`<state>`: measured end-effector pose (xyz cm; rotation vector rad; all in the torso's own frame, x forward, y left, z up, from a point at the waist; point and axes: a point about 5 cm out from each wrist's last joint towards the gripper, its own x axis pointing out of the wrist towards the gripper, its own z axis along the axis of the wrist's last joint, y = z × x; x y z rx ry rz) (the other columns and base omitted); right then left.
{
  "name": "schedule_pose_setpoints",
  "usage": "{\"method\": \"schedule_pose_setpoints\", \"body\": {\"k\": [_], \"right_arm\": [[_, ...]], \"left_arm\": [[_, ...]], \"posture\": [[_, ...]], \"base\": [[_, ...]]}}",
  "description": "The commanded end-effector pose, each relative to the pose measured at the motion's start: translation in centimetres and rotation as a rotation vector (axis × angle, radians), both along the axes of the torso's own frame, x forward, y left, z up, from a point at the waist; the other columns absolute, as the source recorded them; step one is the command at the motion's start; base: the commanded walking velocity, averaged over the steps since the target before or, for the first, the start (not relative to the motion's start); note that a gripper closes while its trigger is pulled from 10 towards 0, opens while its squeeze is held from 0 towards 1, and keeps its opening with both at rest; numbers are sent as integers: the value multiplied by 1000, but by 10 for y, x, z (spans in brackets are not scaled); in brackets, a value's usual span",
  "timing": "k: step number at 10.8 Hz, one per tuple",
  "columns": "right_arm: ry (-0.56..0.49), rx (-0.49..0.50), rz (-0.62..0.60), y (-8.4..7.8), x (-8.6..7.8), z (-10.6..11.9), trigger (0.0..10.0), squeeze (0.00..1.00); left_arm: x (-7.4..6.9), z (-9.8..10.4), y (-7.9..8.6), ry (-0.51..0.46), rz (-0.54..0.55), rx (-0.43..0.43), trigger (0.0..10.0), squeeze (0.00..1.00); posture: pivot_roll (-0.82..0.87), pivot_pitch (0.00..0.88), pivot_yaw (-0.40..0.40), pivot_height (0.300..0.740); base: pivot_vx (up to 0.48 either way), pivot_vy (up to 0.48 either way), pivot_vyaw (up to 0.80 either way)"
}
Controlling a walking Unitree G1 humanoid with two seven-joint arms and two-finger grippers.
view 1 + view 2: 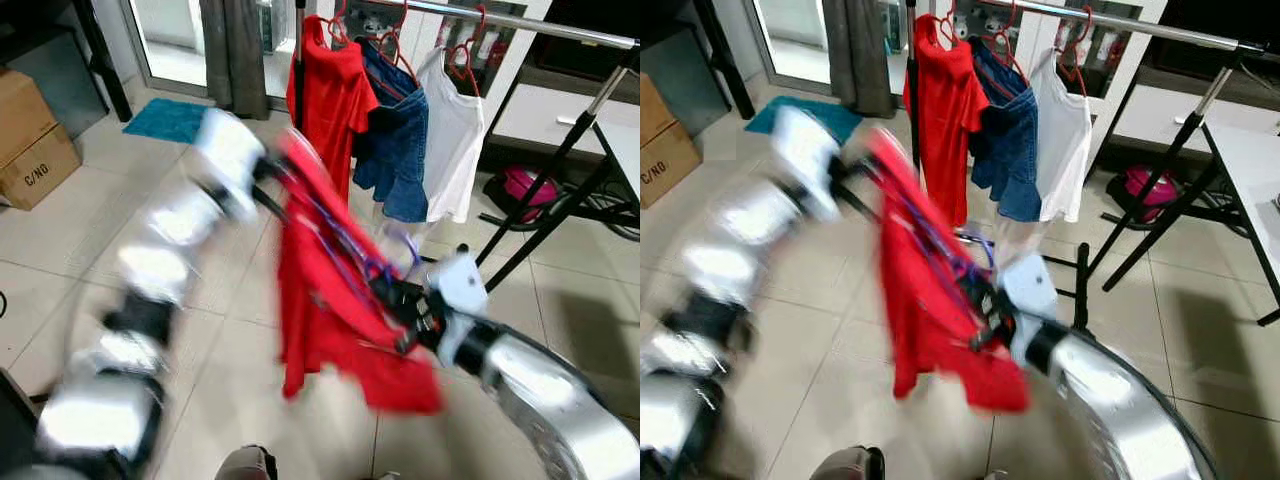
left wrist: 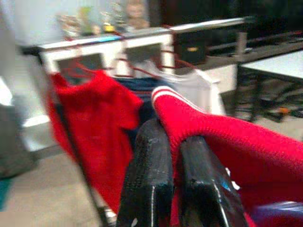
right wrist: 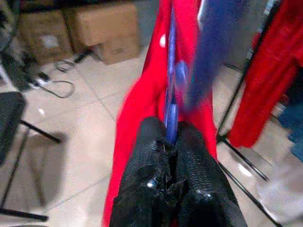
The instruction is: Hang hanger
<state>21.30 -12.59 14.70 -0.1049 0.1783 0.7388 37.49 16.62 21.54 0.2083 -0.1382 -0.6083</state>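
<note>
Carrying a red garment [image 1: 330,300] on a purple hanger [image 3: 171,109] toward the rail [image 1: 500,20] at one o'clock.
Left pincer [image 2: 173,156] pinches the red collar, right pincer [image 3: 173,142] clamps the hanger (views blurred); lift the hook above the rail beside the hung clothes [image 1: 400,120] before lowering.

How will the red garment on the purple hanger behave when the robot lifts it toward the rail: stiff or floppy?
Probably floppy: the red garment sags in folds between the left tool and right tool. It will likely swing, since its hem hangs free above the floor. The purple hanger looks thin and rigid, so it should carry the shape, though blur limits certainty.
</note>
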Motion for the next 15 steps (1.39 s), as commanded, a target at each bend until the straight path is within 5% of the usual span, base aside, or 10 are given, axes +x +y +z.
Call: {"method": "schedule_pose_setpoints", "body": {"k": [1,3,6,7,8,10,12,13,14,15], "right_arm": [[25,22,35,-5,-5,-1,0,0],[34,65,69,-11,-10,2,0,0],[16,194,23,-10,-7,9,0,0],[-15,245,-91,-12,5,13,0,0],[-46,337,-347,-20,26,17,0,0],[-60,547,-583,-25,40,19,0,0],[-53,722,-710,-34,46,19,0,0],[-57,581,-746,-41,47,11,0,0],[-70,416,-729,-41,47,4,0,0],[-20,368,-733,-39,45,-3,10000,0]], "left_arm": [[7,9,18,-10,86,17,0,0],[14,0,38,50,172,72,0,0],[18,-15,36,127,208,-48,0,0],[16,-24,21,148,121,-44,0,0],[4,-36,-15,179,-60,-64,0,0],[-36,-52,-68,222,-318,-77,0,0],[-65,-48,-84,239,-426,-135,0,0],[-71,-37,-77,219,-384,-196,0,0],[-71,-39,-64,214,-295,-157,0,0],[-68,-46,-41,208,-67,-70,10000,0]], "posture": [[79,56,-22,740],[72,50,-15,740],[69,47,-10,740],[68,45,-8,740],[65,40,-3,740],[70,39,-1,740],[88,40,-10,740],[88,40,-10,740],[93,33,0,740],[87,39,12,740]], "base": [[0,0,0],[0,0,0],[0,0,0],[0,0,0],[0,0,0],[0,0,0],[0,0,0],[0,0,0],[0,0,0],[0,0,0]]}}
